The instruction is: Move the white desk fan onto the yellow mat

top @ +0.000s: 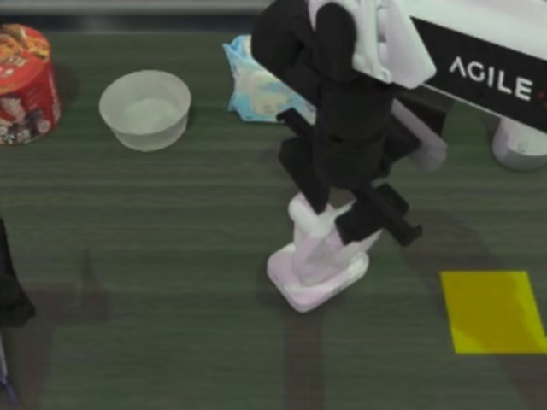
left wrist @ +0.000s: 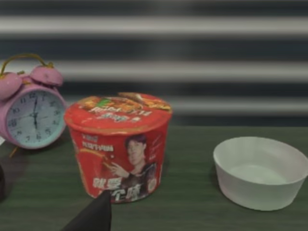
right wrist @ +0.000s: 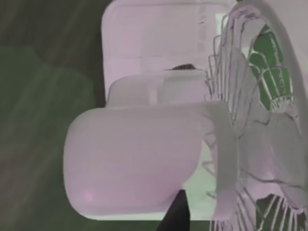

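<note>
Fingers of the right gripper (top: 350, 218) come down on both sides of the white desk fan (top: 318, 260) near centre of the top view, one dark finger (top: 309, 175) at the fan's upper left, the other (top: 386, 213) at its right; whether they press the fan or stand just off it, cannot tell, since the arm's black wrist covers part of the fan's head. The pale rounded-square base and parts of the head show below the gripper. In the right wrist view the motor knob (right wrist: 134, 161) fills the middle, grille at the right edge cut off by the frame, base behind it, one dark fingertip (right wrist: 177, 214) poking in at bottom centre.

Yellow mat (top: 494, 311) lies flat at lower right of the top view, well apart from the fan, its right edge at the frame's border. Green tabletop (top: 171, 282) betw. fan and mat is bare; lower left and lower centre also open.

Along the upper part: red noodle cup (top: 26, 84) at far left, partly cut off; white bowl (top: 145, 109) beside it; pale blue packet (top: 256, 85) half under the arm; white rounded obj (top: 520, 143) at the right edge, mostly hidden.

Left arm sits parked at the left edge, left gripper (top: 10, 295) mostly out of frame, fingers' state cannot tell. Left wrist view shows a pink alarm clock (left wrist: 31, 108), noodle cup and bowl.
</note>
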